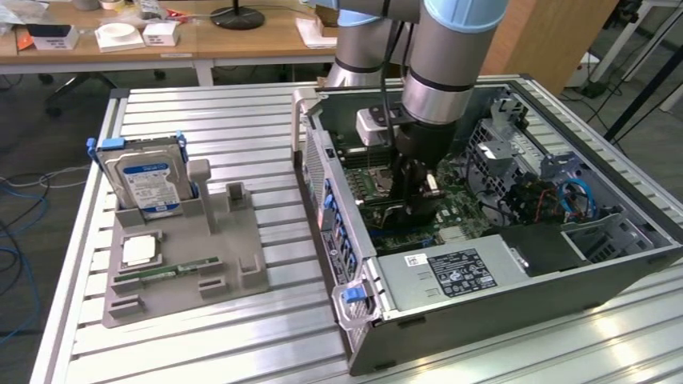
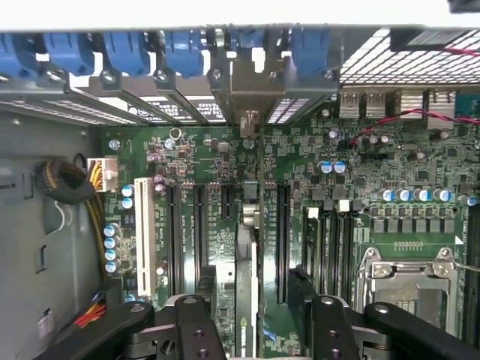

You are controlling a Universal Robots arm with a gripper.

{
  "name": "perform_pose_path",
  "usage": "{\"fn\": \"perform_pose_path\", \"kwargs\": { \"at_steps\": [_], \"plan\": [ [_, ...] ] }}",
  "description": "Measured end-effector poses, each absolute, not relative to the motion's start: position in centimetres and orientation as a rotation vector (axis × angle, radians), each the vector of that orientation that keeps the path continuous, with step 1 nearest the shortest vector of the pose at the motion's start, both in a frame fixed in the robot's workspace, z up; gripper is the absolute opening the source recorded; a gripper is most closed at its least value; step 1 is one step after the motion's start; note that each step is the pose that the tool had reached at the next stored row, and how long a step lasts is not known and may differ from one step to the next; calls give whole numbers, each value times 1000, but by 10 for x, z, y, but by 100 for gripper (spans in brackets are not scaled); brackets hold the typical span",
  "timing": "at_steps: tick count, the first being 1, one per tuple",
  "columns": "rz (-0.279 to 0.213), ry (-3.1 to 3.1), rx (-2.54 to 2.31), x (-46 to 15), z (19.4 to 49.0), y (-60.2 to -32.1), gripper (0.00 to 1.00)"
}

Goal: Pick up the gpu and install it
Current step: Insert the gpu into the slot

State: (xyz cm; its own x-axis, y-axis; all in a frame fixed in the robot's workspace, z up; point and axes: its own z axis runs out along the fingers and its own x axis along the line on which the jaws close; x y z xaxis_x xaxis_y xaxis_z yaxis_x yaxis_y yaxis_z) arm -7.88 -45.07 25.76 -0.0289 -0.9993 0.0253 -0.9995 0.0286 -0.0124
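The gpu (image 2: 247,255) stands on edge in a motherboard (image 2: 202,150) slot, its silvery end bracket (image 2: 251,86) up against the case's rear slot openings. My gripper (image 2: 262,330) straddles the card's near end. Its black fingers (image 2: 196,330) sit apart on either side of the card, with a visible gap, so it is open and holds nothing. In the exterior view the gripper (image 1: 418,196) reaches straight down into the open computer case (image 1: 533,272), over the motherboard.
A grey holder (image 1: 229,264) on the slatted table at the exterior view's left carries a blue-labelled hard drive (image 1: 149,176) and a narrow green memory stick (image 1: 171,270). Inside the case are the power supply (image 1: 459,272), drive cages and cables (image 1: 577,196).
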Motion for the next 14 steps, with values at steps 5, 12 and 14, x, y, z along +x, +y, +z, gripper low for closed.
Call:
{"fn": "perform_pose_path", "kwargs": {
  "at_steps": [5, 12, 14],
  "plan": [
    [41, -2246, 2182, -79, 267, -451, 51],
    [42, -2245, 2181, -79, 271, -451, 49],
    [42, -2244, 2181, -79, 271, -451, 43]
  ]
}}
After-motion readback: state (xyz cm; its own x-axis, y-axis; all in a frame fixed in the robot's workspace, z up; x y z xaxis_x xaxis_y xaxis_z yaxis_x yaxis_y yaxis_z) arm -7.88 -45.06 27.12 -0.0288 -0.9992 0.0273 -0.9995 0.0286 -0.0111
